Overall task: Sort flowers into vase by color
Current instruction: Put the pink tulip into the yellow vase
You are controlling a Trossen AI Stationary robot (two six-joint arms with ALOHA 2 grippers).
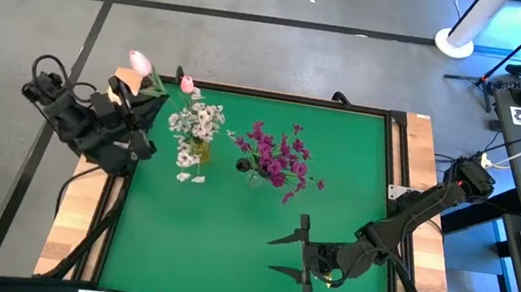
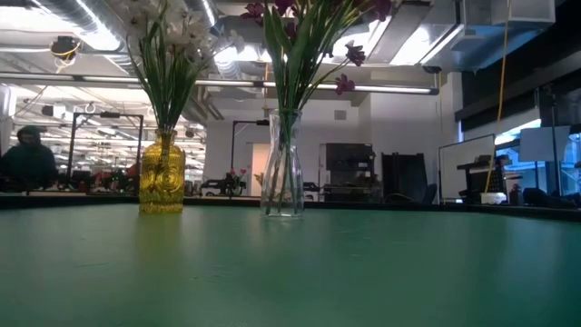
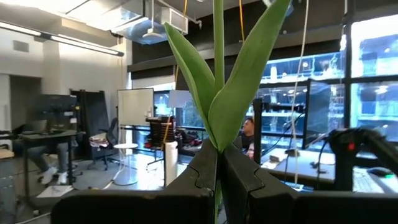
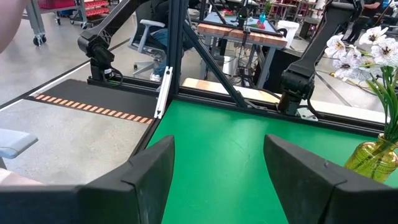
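My left gripper (image 1: pixel 137 100) hangs over the table's far left corner, shut on a pink tulip (image 1: pixel 138 61) whose green stem and leaves (image 3: pixel 219 93) rise upright above the fingers. A second, smaller pink bud (image 1: pixel 187 84) shows beside it; what bears it I cannot tell. White flowers (image 1: pixel 199 123) stand in a yellow vase (image 2: pixel 162 182). Magenta flowers (image 1: pixel 277 158) stand in a clear glass vase (image 2: pixel 281 173). My right gripper (image 1: pixel 288 256) hangs open and level over the near right of the green mat, with nothing between its fingers (image 4: pixel 149 168). My left gripper pinches the tulip's green stem (image 3: pixel 218 163) between its two fingers, just below where the two leaves spread. The fingers lie across the stem. The stem stands upright above them, clear of the table, with the bud high over the gripper.
The green mat (image 1: pixel 228 243) is bare in its near half between the vases and my right gripper. A black frame and wooden borders (image 1: pixel 73 232) edge the table. Both vases stand close together in the far middle.
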